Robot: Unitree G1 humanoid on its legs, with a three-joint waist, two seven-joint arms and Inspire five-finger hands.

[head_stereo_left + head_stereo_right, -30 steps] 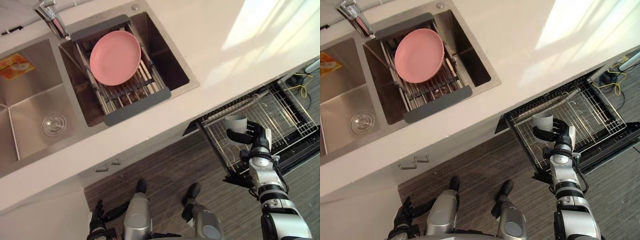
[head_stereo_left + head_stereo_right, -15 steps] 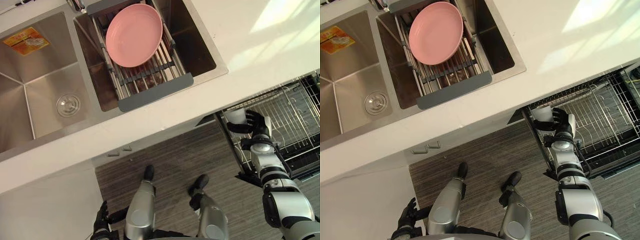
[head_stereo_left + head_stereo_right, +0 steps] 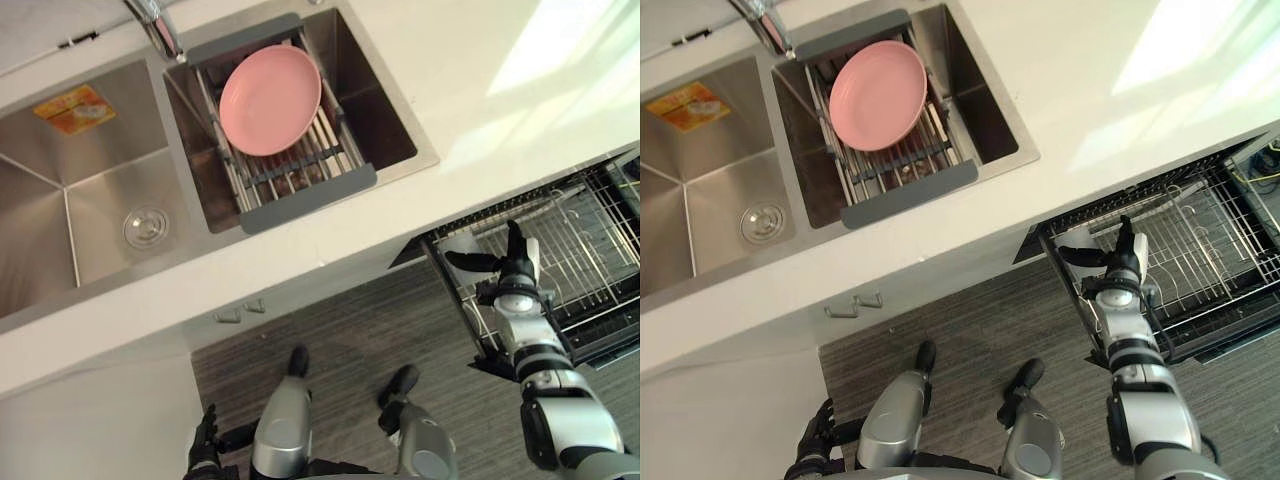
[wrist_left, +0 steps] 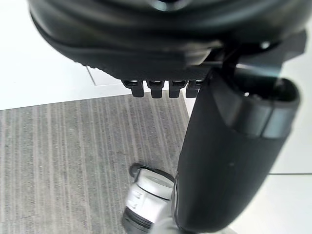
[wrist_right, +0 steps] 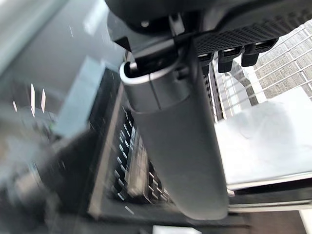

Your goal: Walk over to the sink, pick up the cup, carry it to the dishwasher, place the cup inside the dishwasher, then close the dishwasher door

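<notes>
White counter (image 3: 480,60) runs above a dark plank floor (image 3: 350,330). The steel sink (image 3: 90,190) is on the left, with a pink plate (image 3: 270,98) on its drain rack. The dishwasher rack (image 3: 590,230) is pulled out below the counter edge on the right.

Cup (image 3: 462,245) sits in the rack's corner nearest the counter. Right hand (image 3: 508,268) is just beside it with fingers straight and thumb stretched toward the cup, not wrapped round it (can't tell if the thumb tip touches). Left hand (image 3: 815,445) hangs low at the robot's side, fingers relaxed, holding nothing.

Judgement: the place-in-dishwasher step looks essentially done. Door close is what's left.

Next move:
- Lift the right hand straight up and back, clear of the rack wires, without clipping the cup.
- Push the rack in.
- Get a hand under the dark panel (image 3: 1220,335) below the rack, which I take to be the open door, and swing it shut.

Risk: a tipped cup could block the rack or door.
</notes>
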